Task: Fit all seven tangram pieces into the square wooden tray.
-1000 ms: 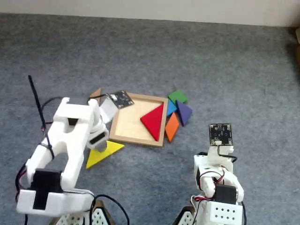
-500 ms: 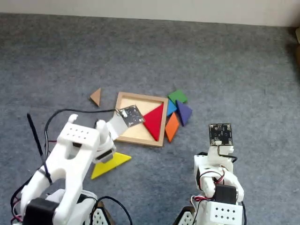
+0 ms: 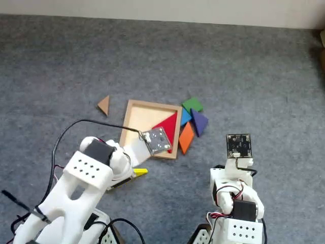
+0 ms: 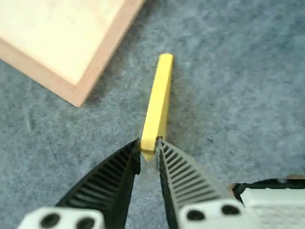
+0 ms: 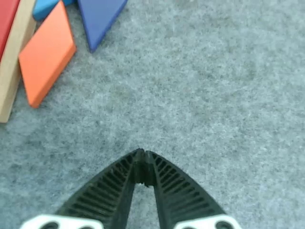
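**Left wrist view: yellow piece in my jaws, the tray just beside it**

My left gripper [image 4: 148, 151] is clamped on the yellow triangle [image 4: 157, 100]. I hold it by its two flat faces, so I see it only edge-on. Its long axis runs straight away from my jaws. It points past the corner of the wooden tray [image 4: 95, 67], not into it, and piece and rim are near but apart.

In the high view the tray [image 3: 152, 104] lies at about 12 o'clock from the yellow tip [image 3: 140, 172]. The red triangle [image 3: 167, 123] fills the tray's 3 o'clock side. The bare floor is on the 9 o'clock side, and I judge this is the room for my piece. To get there I must carry it over the near rim and lay it flat, and the rim is the edge it could catch on.

My right gripper [image 5: 141, 167] is closed on nothing and rests at about 4 o'clock from the tray, well apart. The left arm is clearly the nearer one. At the tray's 3 o'clock rim wait the orange parallelogram [image 5: 47, 50] and the dark blue triangle [image 5: 97, 16]. A small brown triangle [image 3: 103, 105] lies at 10 o'clock.
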